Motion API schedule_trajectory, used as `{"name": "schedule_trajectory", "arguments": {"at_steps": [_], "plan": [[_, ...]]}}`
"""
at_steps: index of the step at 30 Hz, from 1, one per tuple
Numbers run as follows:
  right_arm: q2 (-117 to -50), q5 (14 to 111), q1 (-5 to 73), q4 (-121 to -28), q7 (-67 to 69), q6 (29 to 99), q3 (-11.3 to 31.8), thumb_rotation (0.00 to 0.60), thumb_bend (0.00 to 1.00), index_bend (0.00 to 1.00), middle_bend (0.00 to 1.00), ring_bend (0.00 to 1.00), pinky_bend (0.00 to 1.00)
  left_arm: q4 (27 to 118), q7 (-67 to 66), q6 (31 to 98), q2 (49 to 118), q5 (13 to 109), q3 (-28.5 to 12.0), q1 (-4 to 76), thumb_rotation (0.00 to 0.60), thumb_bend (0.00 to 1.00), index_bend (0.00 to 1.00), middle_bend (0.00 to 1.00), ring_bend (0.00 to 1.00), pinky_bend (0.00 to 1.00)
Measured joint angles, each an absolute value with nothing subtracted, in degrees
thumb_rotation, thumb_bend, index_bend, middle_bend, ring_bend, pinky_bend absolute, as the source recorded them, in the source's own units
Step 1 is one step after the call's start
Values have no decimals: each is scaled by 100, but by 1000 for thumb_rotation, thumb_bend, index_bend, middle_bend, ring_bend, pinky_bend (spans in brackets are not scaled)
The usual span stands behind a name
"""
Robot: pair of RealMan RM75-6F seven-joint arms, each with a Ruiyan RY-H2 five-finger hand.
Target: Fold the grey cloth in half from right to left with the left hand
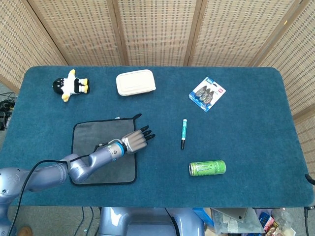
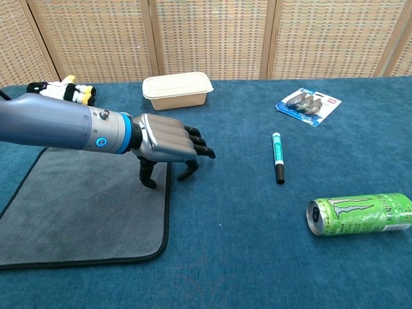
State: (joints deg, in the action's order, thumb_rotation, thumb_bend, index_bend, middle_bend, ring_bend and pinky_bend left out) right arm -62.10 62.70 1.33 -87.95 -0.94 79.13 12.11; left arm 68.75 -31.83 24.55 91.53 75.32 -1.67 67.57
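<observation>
The grey cloth [image 1: 91,132] [image 2: 77,212] lies flat and unfolded on the blue table, left of centre. My left hand [image 1: 135,141] [image 2: 167,138] hovers palm down over the cloth's right edge. Its fingers are spread and reach past the edge over the table, holding nothing. The thumb points down at the cloth near that edge; I cannot tell if it touches. The forearm crosses the cloth diagonally and hides part of it in the head view. My right hand is outside both views.
A marker [image 1: 183,133] [image 2: 277,157] lies right of the hand, and a green can [image 1: 207,168] [image 2: 360,214] lies on its side nearer the front. At the back are a penguin toy [image 1: 71,86], a white lidded box [image 1: 136,82] and a blister pack [image 1: 207,93].
</observation>
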Motion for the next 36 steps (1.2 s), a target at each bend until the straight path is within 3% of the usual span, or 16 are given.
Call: {"name": "schedule_trajectory", "arguments": {"at_steps": [6,16,24,28,31,36], "plan": [[-6216,6263,138,-8782,-98,7897,1211,600,0,0,0,0,0,6884,-3288,2426,9158,7360,-73,6814,600,268,410,0,0,0],[-6234,6266,149,-8782,-133,7896,1209,600,0,0,0,0,0,7032,-3373,2564,9004,7177,54,6836,600,269,560,0,0,0],[-6236,6272,156,-8792,-151,7886,1204,600,0,0,0,0,0,7032,-3400,2674,9000,7114,103,6844,600,272,562,0,0,0],[-6228,6280,156,-8792,-135,7874,1199,600,0,0,0,0,0,7046,-3393,2697,9024,7099,133,6857,600,383,562,0,0,0],[-6220,6290,153,-8796,-118,7873,1196,600,0,0,0,0,0,7066,-3385,2710,9028,7083,151,6867,600,544,569,0,0,0],[-6215,6306,151,-8803,-109,7877,1192,600,0,0,0,0,0,7088,-3385,2769,9019,7081,189,6864,600,571,605,0,0,0]]}}
